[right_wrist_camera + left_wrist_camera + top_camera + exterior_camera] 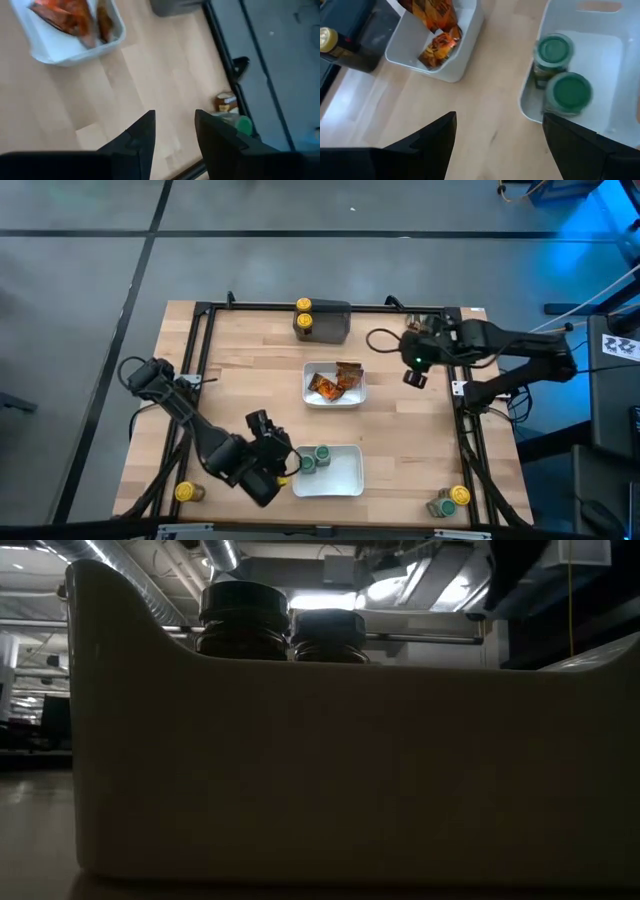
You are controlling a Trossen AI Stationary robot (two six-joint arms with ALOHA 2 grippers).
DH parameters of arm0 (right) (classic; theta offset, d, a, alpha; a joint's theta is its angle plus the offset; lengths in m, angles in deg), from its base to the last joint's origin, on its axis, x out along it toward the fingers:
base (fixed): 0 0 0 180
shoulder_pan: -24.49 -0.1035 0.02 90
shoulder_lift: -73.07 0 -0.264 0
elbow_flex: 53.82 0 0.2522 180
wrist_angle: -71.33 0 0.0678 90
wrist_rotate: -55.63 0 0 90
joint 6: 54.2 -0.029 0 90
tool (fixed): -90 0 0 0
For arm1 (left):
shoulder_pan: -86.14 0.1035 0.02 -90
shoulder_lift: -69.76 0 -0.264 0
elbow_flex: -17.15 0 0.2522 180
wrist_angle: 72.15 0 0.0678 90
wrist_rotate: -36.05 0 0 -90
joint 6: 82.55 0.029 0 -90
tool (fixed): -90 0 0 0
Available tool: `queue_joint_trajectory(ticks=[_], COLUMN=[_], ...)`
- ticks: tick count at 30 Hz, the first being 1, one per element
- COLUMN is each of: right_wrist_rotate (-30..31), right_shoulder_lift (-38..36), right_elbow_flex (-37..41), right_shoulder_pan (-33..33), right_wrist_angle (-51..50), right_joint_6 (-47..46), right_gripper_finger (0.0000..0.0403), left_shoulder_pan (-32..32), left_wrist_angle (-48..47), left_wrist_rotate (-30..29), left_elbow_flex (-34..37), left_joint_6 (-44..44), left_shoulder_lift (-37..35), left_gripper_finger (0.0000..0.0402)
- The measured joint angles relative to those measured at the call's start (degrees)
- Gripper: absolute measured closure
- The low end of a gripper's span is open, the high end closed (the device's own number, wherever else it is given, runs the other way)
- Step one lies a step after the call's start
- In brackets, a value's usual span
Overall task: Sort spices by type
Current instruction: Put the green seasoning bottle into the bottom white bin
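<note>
Two green-lidded jars [315, 459] stand in the near white tray [345, 475]; they also show in the left wrist view [562, 75] and over the tray wall in the low view [280, 625]. My left gripper [287, 464] [495, 135] is open and empty just left of that tray. Orange-brown sachets [335, 381] [436, 30] lie in the middle tray [312, 395]. My right gripper [415, 377] [175, 125] is open and empty above the table, right of the sachet tray. A yellow-lidded jar [303, 317] stands at the dark grey block [330, 325].
A yellow-lidded jar [185, 492] stands at the near left corner. Another yellow-lidded jar [459, 496] and a green-lidded jar [440, 506] [241, 124] sit at the near right corner by the black frame rail [470, 450]. Bare wood lies between the trays.
</note>
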Motion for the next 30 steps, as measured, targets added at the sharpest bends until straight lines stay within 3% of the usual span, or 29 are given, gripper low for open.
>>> queue_joint_trajectory(ticks=[5, 12, 17, 22, 26, 30], right_wrist_rotate=[5.7, 11.4, 17.7, 22.3, 21.6, 19.3], right_shoulder_lift=[-4.1, -3.8, -3.2, -3.0, -3.1, -3.1], right_elbow_flex=[6.3, 9.1, 9.1, 9.1, 9.1, 9.1], right_shoulder_pan=[0.0, 0.0, 0.0, 0.3, 5.1, 14.1], right_wrist_angle=[2.7, 3.1, 7.2, 11.6, 11.7, 11.6], right_joint_6=[-2.2, -2.9, 5.8, 7.6, 9.9, 12.4], right_gripper_finger=[0.0265, 0.0265, 0.0265, 0.0265, 0.0265, 0.0265], left_shoulder_pan=[3.7, 8.3, 12.3, 15.6, 18.3, 21.3], left_wrist_angle=[-1.0, -8.1, -10.0, -9.1, -9.1, -8.9], left_wrist_rotate=[0.2, 0.2, 0.2, -0.5, -0.8, -0.6], left_elbow_flex=[0.0, 0.0, 0.0, 0.0, 0.0, 0.0], left_joint_6=[3.5, 10.3, 17.3, 23.0, 27.2, 31.5], left_shoulder_lift=[0.0, -0.1, -1.1, -2.2, -3.1, -4.9], left_gripper_finger=[0.0121, 0.0121, 0.0121, 0.0121, 0.0121, 0.0121])
